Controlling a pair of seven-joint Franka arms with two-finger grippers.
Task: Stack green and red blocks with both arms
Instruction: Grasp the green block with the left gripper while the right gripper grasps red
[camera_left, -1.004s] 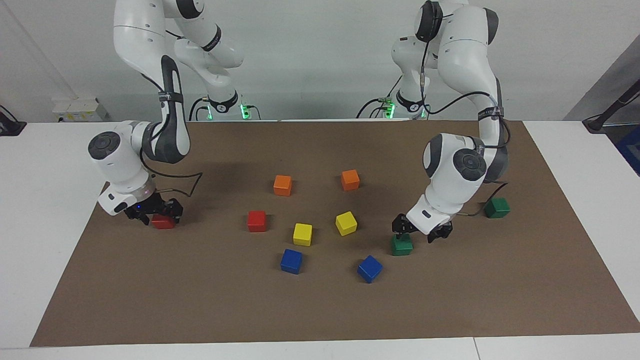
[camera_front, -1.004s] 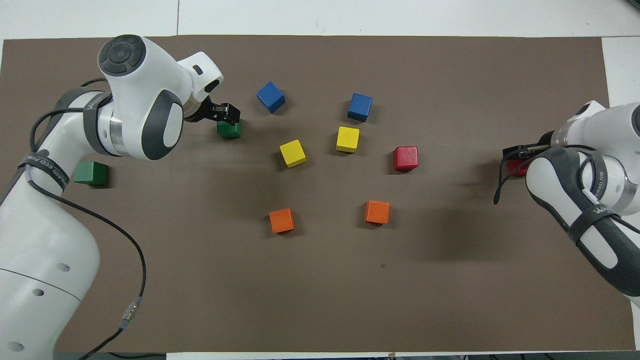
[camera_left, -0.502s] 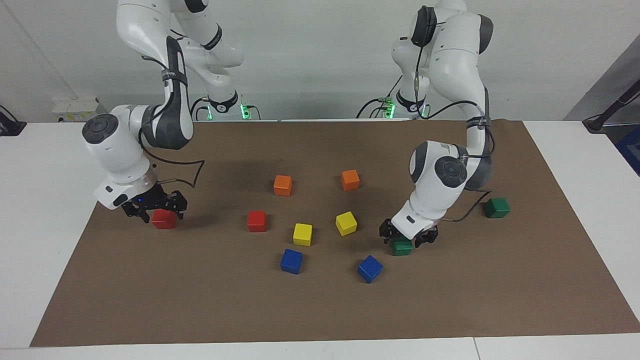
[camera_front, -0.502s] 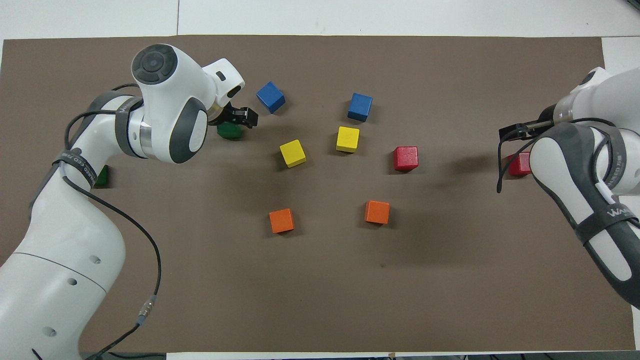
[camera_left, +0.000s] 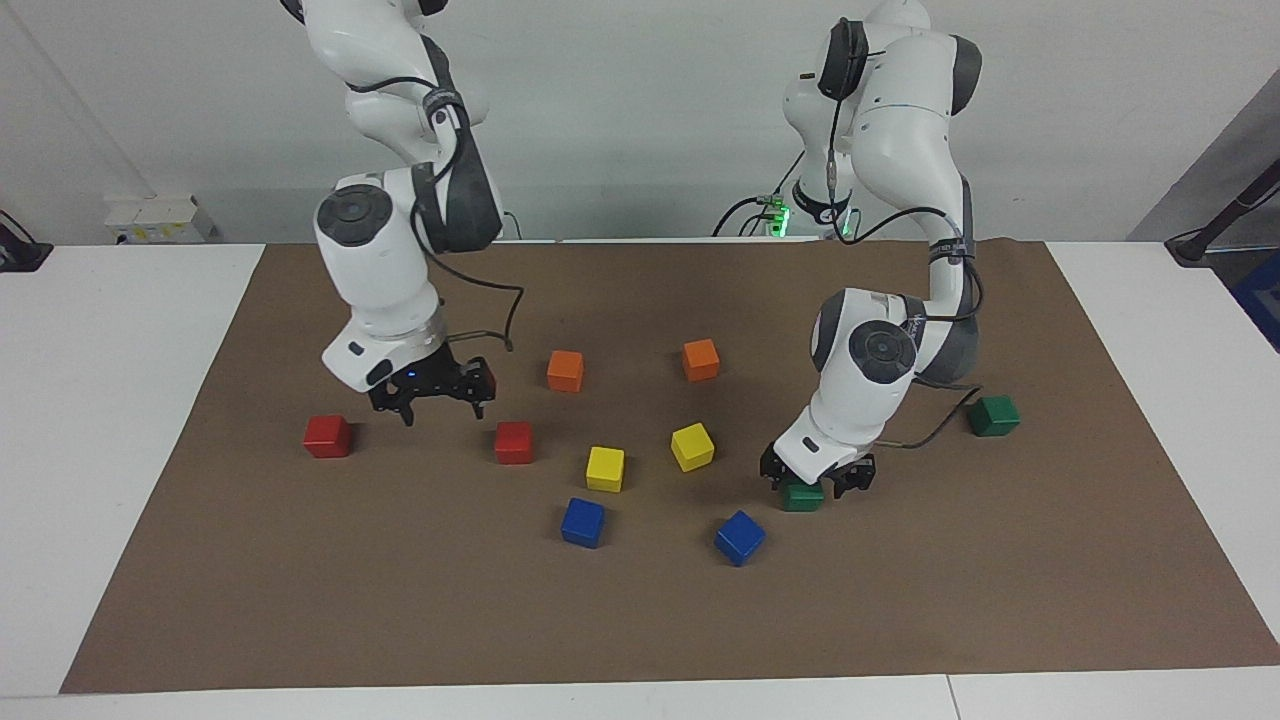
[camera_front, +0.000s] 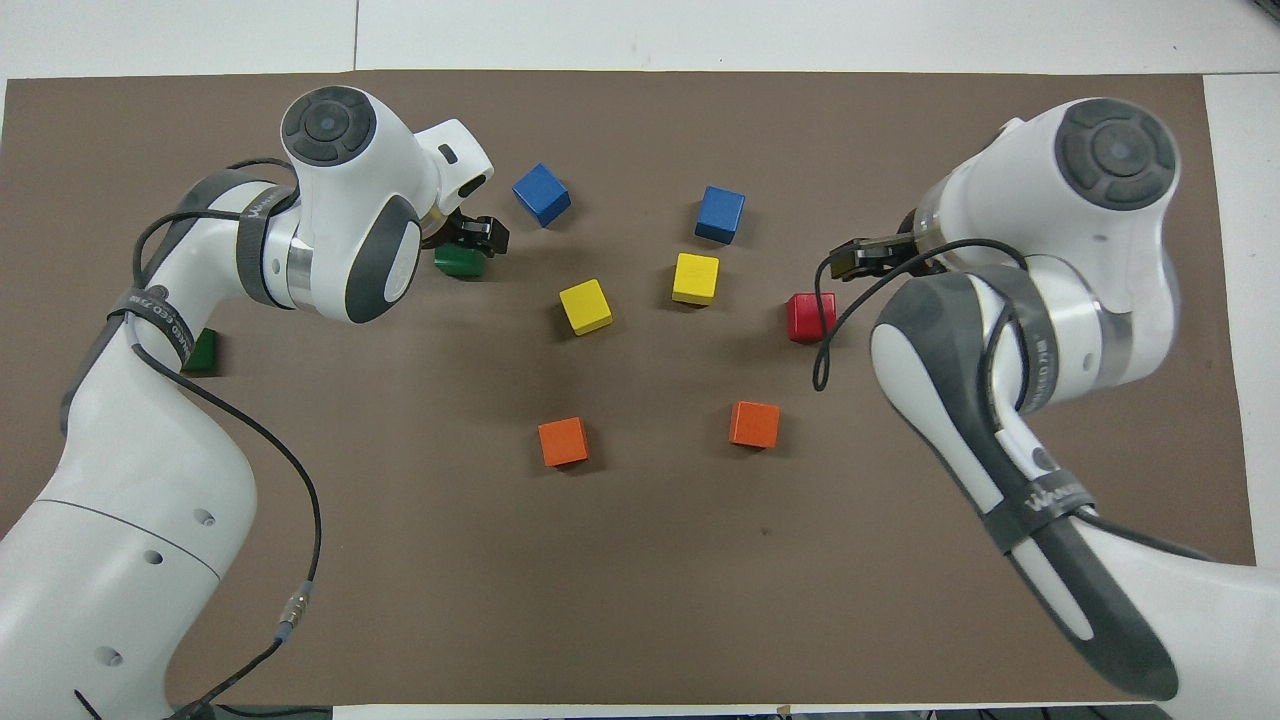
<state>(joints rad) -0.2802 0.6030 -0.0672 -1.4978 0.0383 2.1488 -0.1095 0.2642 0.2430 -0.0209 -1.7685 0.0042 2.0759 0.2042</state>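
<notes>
Resting on the brown mat (camera_left: 640, 620) that covers the desk (camera_left: 100, 420): two red blocks, two green, plus orange, yellow and blue ones. Left pincer (camera_left: 816, 483) — down at the mat, fingers either side of a green block (camera_left: 802, 496), jaws wide; whether they grip it I cannot tell. Second green block (camera_left: 994, 415) lies nearer the left arm's end. Right pincer (camera_left: 432, 392) — raised, open, empty, over the mat between the outer red block (camera_left: 327, 436) and the inner red block (camera_left: 514, 442).
</notes>
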